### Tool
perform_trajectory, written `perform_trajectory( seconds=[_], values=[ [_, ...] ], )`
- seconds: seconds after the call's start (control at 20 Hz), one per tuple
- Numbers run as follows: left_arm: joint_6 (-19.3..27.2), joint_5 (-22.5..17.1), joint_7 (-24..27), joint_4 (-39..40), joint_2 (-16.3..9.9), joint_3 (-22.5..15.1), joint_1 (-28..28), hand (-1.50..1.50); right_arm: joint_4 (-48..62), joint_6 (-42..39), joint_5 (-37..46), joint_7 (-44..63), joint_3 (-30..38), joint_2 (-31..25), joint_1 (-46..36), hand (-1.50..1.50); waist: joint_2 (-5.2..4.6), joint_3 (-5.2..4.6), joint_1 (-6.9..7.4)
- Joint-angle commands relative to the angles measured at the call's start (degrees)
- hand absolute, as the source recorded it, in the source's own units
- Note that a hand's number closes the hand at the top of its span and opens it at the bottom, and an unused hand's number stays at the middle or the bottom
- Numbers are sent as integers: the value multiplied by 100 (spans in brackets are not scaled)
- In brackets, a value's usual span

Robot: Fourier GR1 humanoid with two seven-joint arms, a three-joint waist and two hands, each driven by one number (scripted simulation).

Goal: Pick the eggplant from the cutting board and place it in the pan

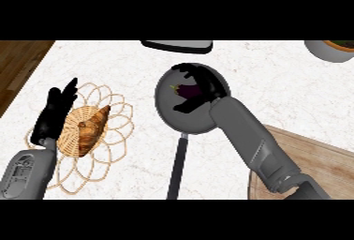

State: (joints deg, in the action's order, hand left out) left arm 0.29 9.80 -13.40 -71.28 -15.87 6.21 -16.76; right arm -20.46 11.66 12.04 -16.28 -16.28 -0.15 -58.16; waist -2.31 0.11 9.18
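while our right robot hand [200,89] is open over the eggplant [187,90] in the pan [173,115], our left robot hand [55,110] rests with fingers straight; we can read no words.

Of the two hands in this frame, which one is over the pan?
The right hand: it reaches over the pan, fingers open round the eggplant. The left hand is open beside the wicker basket.

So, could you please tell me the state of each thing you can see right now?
Eggplant: in the pan.
Pan: on the counter, handle toward the robot.
Right robot hand: open over the eggplant.
Left robot hand: open, resting beside the basket.
Cutting board: nothing visible on it.
Basket: holds a croissant.
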Motion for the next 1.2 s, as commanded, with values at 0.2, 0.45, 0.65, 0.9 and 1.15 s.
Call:
perform_trajectory(
  seconds=[0.2,0.45,0.65,0.9,1.15],
  values=[
    [-99,-97,80,61,-172,178,70,0,-270,335,-1159,-690,117,14,59,-150,59,0,-110],
    [34,-7,154,63,-42,111,236,0,-38,872,-1748,-702,293,14,-121,-150,52,-3,-131],
    [37,-139,-239,-258,-278,391,390,0,467,596,-1675,-716,691,-59,-523,-150,143,-5,-558],
    [111,-135,-45,-133,-226,458,497,0,609,118,-1955,-790,1140,-762,-646,-150,155,-6,-691],
    [117,-109,-70,-341,-157,416,749,0,630,-727,-2033,-1105,1324,-1525,-333,-150,187,-8,-789]
  ],
)
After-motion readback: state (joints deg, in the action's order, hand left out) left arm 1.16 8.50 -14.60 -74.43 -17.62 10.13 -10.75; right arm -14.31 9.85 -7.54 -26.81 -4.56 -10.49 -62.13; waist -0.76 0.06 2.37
